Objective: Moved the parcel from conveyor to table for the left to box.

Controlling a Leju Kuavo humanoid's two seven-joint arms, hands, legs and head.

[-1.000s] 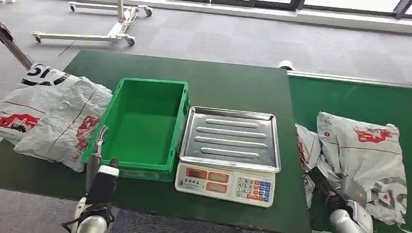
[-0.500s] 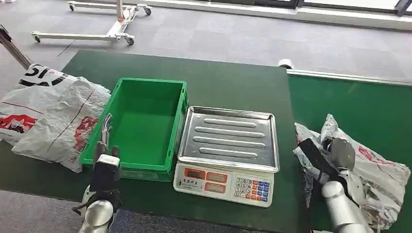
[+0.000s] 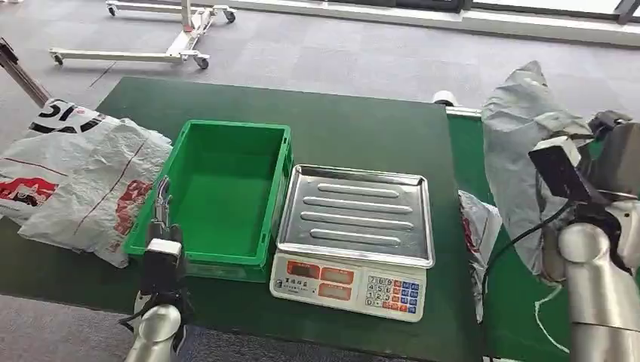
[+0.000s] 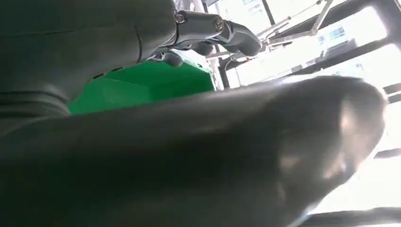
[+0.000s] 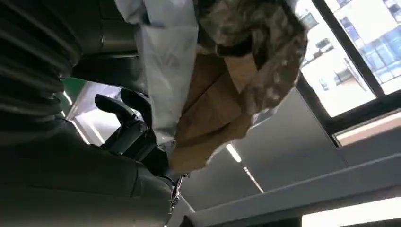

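Parcel [image 3: 521,151], a grey plastic mailing bag, hangs in the air above the green conveyor [image 3: 521,302], gripped by the right hand [image 3: 604,151] at the picture's right edge; the right wrist view shows dark fingers [image 5: 125,113] closed against the crumpled bag. Left hand [image 3: 160,215] hovers at the near left corner of the green crate [image 3: 219,196], fingers extended and apart, holding nothing. Weighing scale [image 3: 355,237] with a steel pan stands just beside the crate on the green table [image 3: 355,136]. Second bag [image 3: 474,234] lies on the conveyor; printed bags [image 3: 75,181] rest left of the crate.
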